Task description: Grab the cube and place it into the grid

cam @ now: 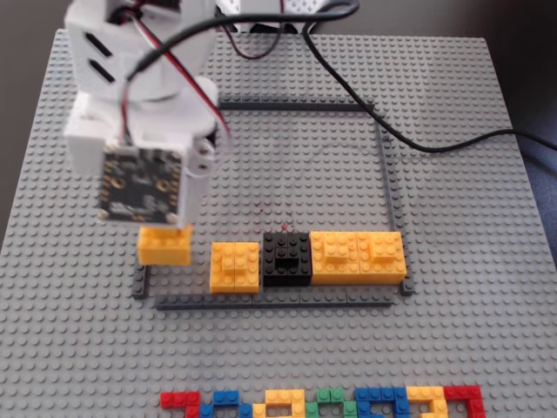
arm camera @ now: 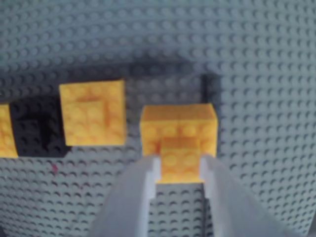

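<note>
Four dark strips [cam: 296, 106] form one grid on one grey baseplate [cam: 452, 174].

Inside it, the fixed view shows four yellow blocks: one square cube [cam: 164, 245] under the arm, one split square block [cam: 235, 266] and two square blocks side by side. One black block [cam: 286, 259] sits between the split block and that pair.

One multicoloured brick row [cam: 322, 403] lies along the bottom edge; its bricks are too cropped to count.

One arm [cam: 139, 96] carries one gripper [arm camera: 180, 170] with two fingers [arm camera: 143, 182]. One black cable [cam: 409, 139] crosses the baseplate.
</note>
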You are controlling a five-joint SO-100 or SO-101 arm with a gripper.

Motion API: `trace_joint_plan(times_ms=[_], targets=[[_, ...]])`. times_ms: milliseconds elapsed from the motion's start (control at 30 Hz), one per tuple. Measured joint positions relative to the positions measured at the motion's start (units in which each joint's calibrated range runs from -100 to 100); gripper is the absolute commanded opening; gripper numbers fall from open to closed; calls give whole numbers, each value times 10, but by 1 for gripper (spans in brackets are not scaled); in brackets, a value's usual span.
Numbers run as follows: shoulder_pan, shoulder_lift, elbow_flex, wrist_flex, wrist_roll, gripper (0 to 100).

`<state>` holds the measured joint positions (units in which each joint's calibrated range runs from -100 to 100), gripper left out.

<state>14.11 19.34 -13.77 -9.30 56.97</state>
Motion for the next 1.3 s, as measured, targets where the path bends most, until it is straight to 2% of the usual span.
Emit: trace_joint_plan(times_ms=[1000, 1133, 1300], targets=[[-17, 42, -16, -28, -9, 4], [-17, 42, -16, -29, -9, 7], [-17, 42, -16, -29, -9, 20]])
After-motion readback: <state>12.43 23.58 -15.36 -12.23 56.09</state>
